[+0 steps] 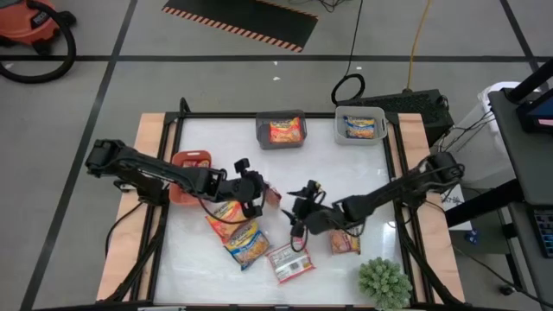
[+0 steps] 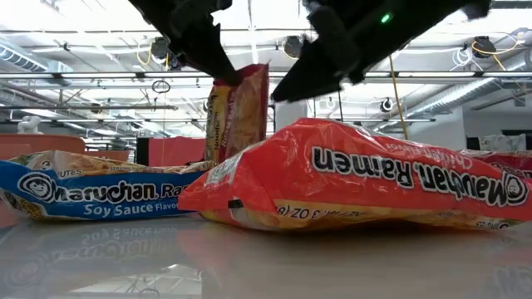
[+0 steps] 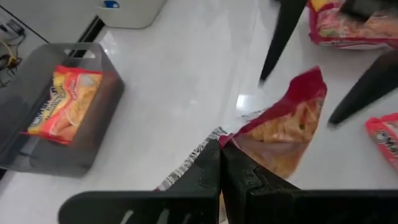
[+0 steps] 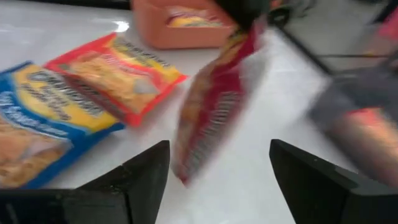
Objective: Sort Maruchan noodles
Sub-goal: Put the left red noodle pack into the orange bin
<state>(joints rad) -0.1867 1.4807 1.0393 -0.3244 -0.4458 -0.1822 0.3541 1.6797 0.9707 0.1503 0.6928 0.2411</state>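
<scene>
Three packets already sit in bins, you have several left on the table, and your left gripper point(image 1: 262, 195) pinches a red-trimmed packet point(image 1: 272, 195) while the right gripper point(image 1: 298, 194) gapes released.

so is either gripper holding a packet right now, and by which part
The left gripper is shut on a red-trimmed ramen packet, pinching its crimped end so it hangs above the table. The right gripper is open beside it, holding nothing.
</scene>
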